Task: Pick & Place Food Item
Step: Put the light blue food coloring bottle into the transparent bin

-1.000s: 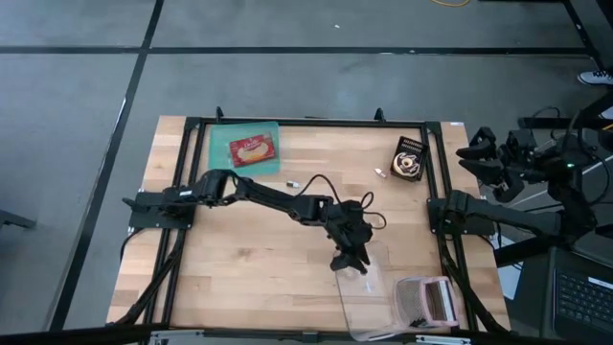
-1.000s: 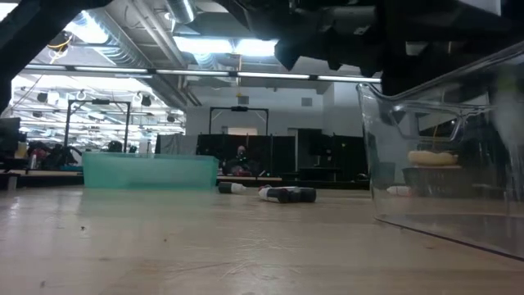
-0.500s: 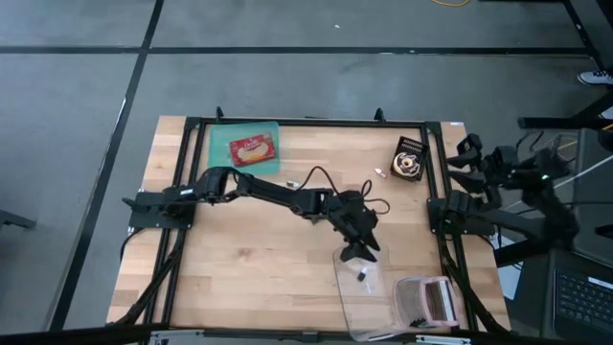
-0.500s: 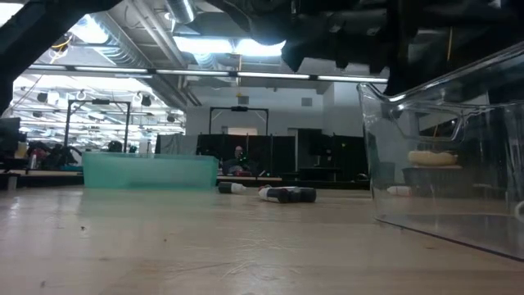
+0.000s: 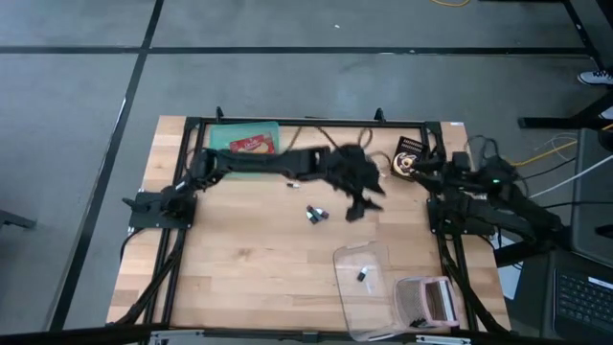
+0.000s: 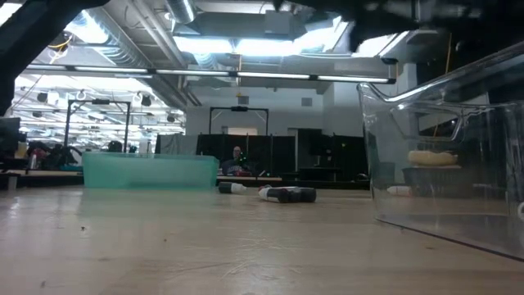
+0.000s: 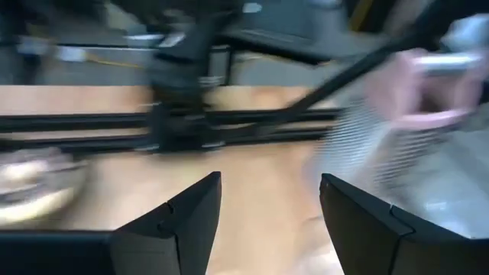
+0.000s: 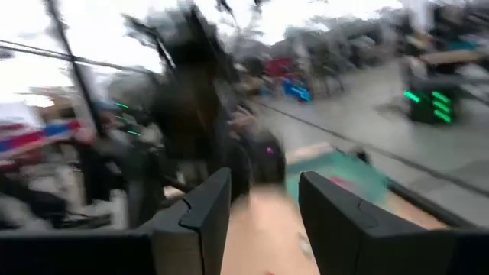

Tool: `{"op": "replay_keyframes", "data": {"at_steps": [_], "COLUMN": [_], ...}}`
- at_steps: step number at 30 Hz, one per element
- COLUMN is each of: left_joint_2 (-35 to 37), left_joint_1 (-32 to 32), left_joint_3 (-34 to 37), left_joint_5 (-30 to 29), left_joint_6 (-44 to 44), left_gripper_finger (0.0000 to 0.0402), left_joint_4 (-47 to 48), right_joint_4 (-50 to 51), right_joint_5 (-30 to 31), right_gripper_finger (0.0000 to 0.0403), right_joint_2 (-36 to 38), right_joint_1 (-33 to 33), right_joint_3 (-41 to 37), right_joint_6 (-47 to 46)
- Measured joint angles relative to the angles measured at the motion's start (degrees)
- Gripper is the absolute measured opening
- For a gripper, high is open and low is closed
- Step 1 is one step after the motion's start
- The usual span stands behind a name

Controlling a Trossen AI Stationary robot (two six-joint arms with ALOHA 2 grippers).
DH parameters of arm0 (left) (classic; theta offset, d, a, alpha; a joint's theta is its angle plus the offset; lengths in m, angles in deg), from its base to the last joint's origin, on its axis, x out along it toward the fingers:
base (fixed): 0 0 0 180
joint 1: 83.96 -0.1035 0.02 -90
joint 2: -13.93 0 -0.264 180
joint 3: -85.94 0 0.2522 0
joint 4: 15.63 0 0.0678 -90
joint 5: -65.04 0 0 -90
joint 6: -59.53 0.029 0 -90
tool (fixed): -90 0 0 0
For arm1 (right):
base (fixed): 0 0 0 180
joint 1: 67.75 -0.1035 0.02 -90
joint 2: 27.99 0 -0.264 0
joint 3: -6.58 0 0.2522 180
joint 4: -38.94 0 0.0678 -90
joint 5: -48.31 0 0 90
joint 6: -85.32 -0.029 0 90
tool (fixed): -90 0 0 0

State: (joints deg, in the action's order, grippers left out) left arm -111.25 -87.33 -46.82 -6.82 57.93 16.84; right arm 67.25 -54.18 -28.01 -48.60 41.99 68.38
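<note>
CHANGE: my left claw has let go, opened partway and lifted away to the upper middle of the table | THING: the small dark food item now lies in the clear box, lower right | RIGHT: my right claw waits open and empty at the right edge | MEANS: the drop looks done

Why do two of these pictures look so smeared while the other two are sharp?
Both wrist views are streaked with blur, so only each arm's own dark fingers read clearly: left gripper, right gripper. The high view is crisp except around the left arm's hand. The low view is sharp, with glare from ceiling lights and reflections on the clear container.
</note>
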Motion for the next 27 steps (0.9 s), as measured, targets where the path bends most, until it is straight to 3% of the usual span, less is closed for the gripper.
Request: {"op": "replay_keyframes", "data": {"at_steps": [6,11,17,22,27], "left_joint_2": [3.3,4.0,4.2,3.9,2.9], "left_joint_1": [-6.0,-10.0,-13.5,-15.6,-16.5], "left_joint_3": [0.0,0.0,0.0,0.0,3.1], "left_joint_5": [-6.3,-10.5,-11.1,-14.0,-16.3], "left_joint_6": [7.7,12.3,12.0,13.7,17.6], "left_gripper_finger": [0.0217,0.0213,0.0208,0.0205,0.0207], "left_joint_4": [17.6,27.5,29.2,33.5,38.9], "right_joint_4": [-0.7,-2.0,-11.7,-13.6,-13.3], "right_joint_5": [6.3,7.1,7.8,12.6,12.7], "right_gripper_finger": [0.0155,0.0155,0.0155,0.0155,0.0155], "right_joint_2": [0.1,0.1,-0.9,-1.6,-1.8], "right_joint_1": [0.0,0.0,-0.1,-0.1,-0.1], "right_joint_3": [-7.3,-14.0,-18.7,-19.9,-20.0], "right_joint_6": [-0.6,-3.3,-1.8,2.2,4.0]}}
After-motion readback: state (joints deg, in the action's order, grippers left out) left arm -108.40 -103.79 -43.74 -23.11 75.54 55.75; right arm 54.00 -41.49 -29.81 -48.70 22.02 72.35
